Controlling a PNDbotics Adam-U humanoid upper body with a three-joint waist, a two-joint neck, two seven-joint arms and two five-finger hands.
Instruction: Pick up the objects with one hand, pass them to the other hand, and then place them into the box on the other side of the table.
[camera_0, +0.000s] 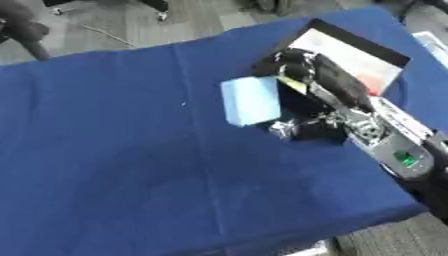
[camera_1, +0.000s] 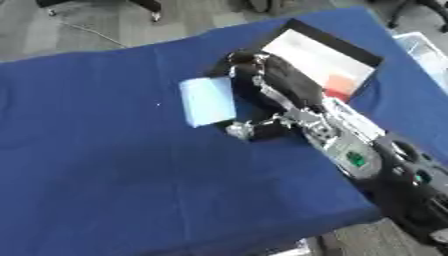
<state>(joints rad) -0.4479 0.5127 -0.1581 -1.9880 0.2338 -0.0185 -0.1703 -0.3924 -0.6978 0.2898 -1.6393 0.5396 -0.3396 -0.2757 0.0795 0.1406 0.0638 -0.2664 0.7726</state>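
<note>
On the right half of the desk, beside the box: right robot hand reaching in from the lower right, fingers curled round the edge of a light blue block, thumb end showing just below the block's corner. Left robot hand absent from both views.

For the step in hand, in judgement:
- Lift the block clear of the blue cloth before turning.
- Keep the broad face toward the other side, carrying the block to the box.
- Release only once the block is in the box.

Box: shallow, black-walled, lying behind the right hand at the desk's far right. Inside: pale lining and a reddish patch toward the near corner; nature of the patch not discernible. Block outside the box, just beside its left wall.
</note>
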